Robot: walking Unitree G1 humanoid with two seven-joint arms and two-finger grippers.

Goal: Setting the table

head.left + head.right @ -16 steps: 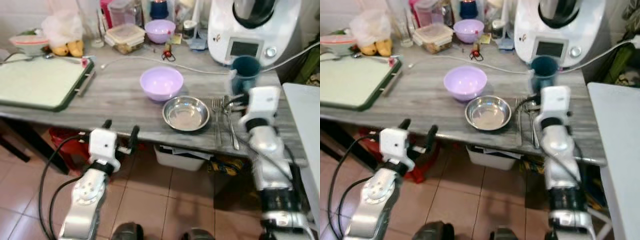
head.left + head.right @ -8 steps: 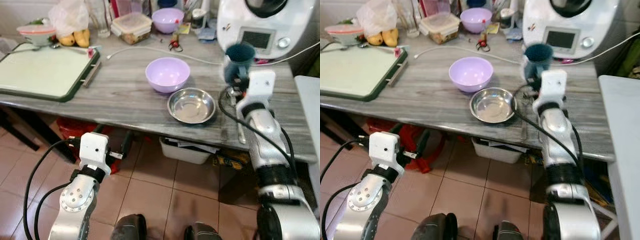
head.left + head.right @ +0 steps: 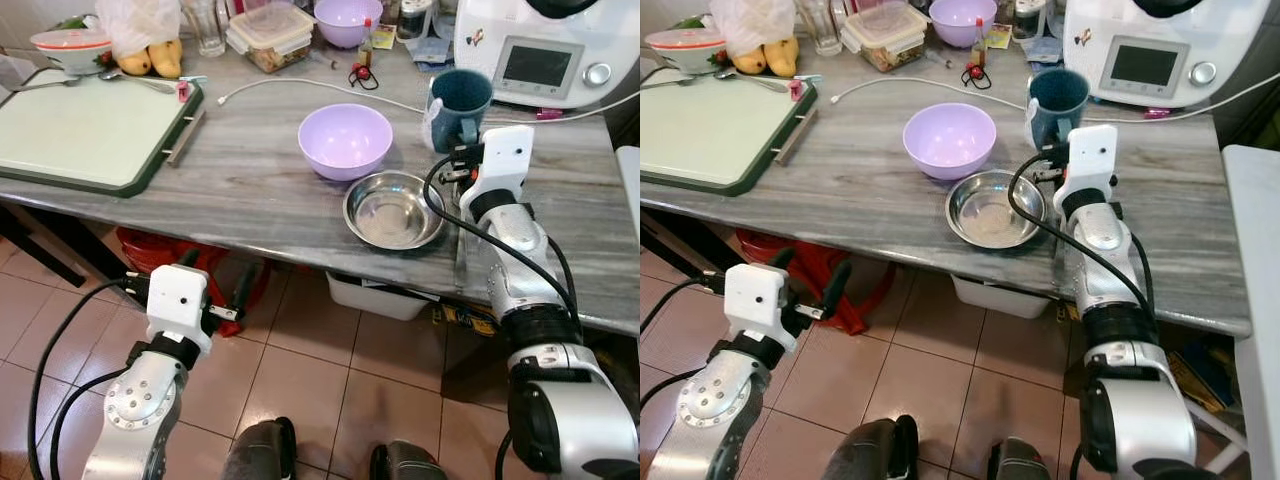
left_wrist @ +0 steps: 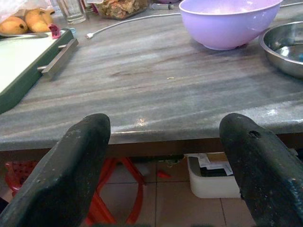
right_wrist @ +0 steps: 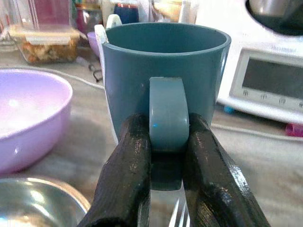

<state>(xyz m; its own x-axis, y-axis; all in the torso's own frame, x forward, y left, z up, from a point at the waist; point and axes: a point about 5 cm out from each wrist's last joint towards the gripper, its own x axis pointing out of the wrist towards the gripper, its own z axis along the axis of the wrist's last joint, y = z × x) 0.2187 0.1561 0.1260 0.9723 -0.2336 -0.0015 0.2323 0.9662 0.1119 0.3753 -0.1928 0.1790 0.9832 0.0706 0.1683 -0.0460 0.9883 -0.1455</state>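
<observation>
The teal mug is held above the grey-veined bench at about 1 o'clock from the steel bowl, just in front of the white kitchen machine. A second ago the right gripper was slightly higher, over the fork and spoon near the bench edge, with the mug just beyond it; now it is a little lower and its two black fingers are clamped on the handle, one on each side, as the right wrist view shows plainly. The camera has also shifted, so the whole scene sits differently. That grasp suggests the mug is the piece being carried to its place; it looks upright and already lifted, though I cannot be sure.

The left gripper hangs below the bench edge with its fingers wide apart, holding nothing.

The lilac bowl sits at 11 o'clock from the steel bowl, close beside it. At 9 o'clock lies a green-rimmed tray; behind it are bananas, a food container and a white cable. Beneath is a terracotta tiled floor.
</observation>
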